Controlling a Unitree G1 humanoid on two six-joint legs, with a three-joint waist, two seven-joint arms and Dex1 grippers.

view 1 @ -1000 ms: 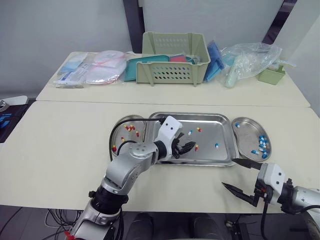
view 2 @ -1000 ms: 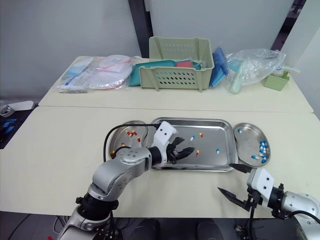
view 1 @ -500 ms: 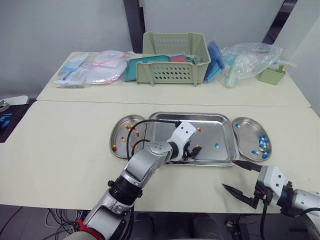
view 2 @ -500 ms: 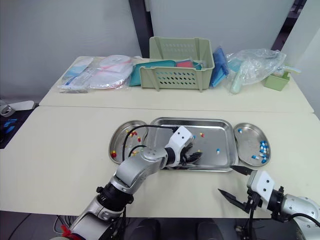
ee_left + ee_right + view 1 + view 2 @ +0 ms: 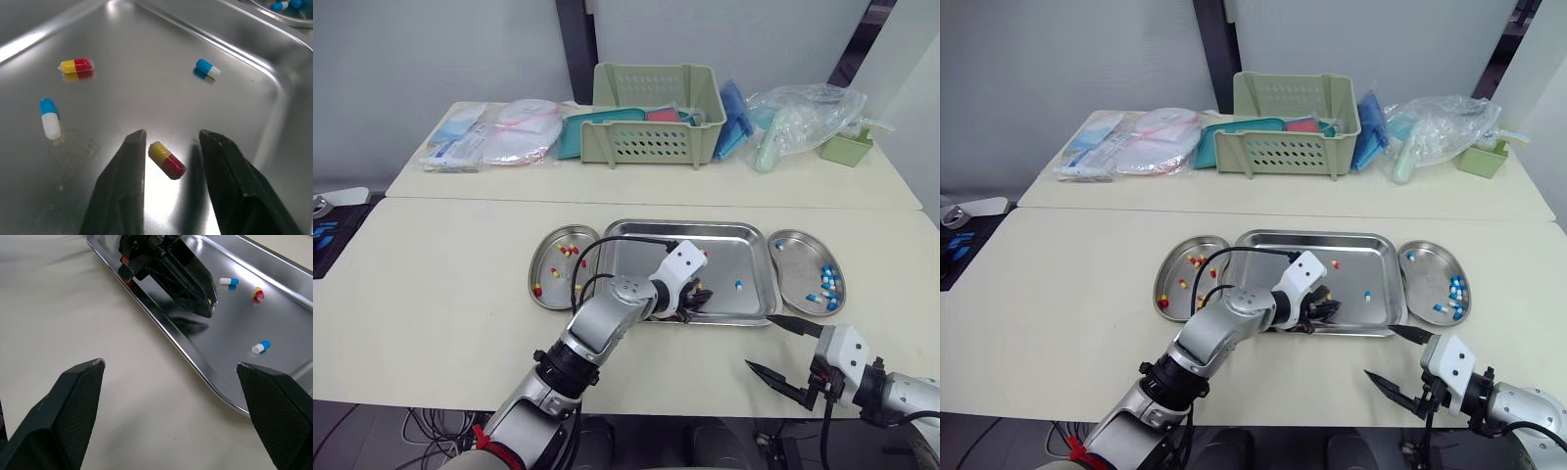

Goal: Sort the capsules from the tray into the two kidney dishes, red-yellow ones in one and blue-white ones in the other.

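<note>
My left gripper is low in the steel tray, open, with its two fingers on either side of a red-yellow capsule that lies on the tray floor. Further capsules lie loose in the tray: a red-yellow one and two blue-white ones. The left kidney dish holds several red-yellow capsules. The right kidney dish holds several blue-white ones. My right gripper hangs open over the table's front edge, right of the tray, holding nothing.
On the back table stand a green basket, packets in plastic, a clear bag and a small green container. Bare table lies left of the dishes and in front of the tray.
My left gripper has moved to the right across the tray, from its left-middle to the capsule near the centre, and dropped lower. The right gripper has barely moved.
</note>
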